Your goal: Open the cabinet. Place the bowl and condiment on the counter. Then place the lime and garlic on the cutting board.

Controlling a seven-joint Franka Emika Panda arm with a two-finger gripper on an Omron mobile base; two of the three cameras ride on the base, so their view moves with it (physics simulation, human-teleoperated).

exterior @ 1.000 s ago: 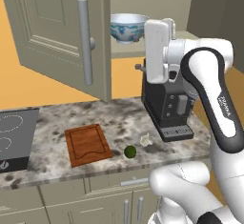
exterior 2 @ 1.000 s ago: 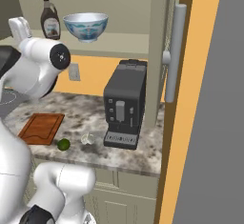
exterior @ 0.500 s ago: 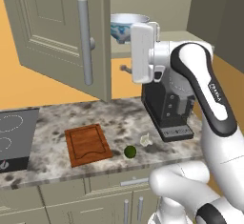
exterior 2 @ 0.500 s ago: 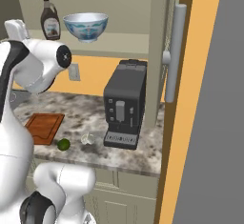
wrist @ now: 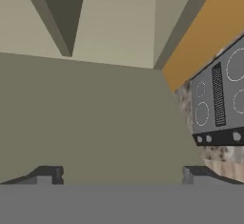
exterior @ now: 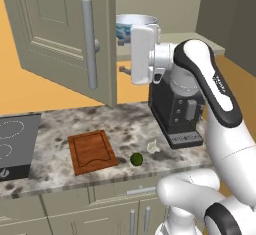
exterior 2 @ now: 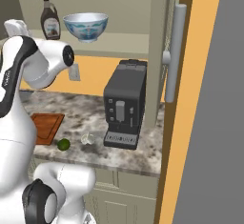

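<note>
showing fingertips apart and empty, the pincer faces the cabinet; right base view reveals the condiment.

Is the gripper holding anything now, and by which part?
Nothing is held. The gripper is open and bare, facing the cabinet door; the bowl sits on the shelf.

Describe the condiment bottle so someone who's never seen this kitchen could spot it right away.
Look inside the open cabinet, on its shelf above the black coffee machine. The condiment stands upright left of the bowl. It is the dark brown, narrow-necked bottle, unlike the wide blue-patterned bowl.
</note>
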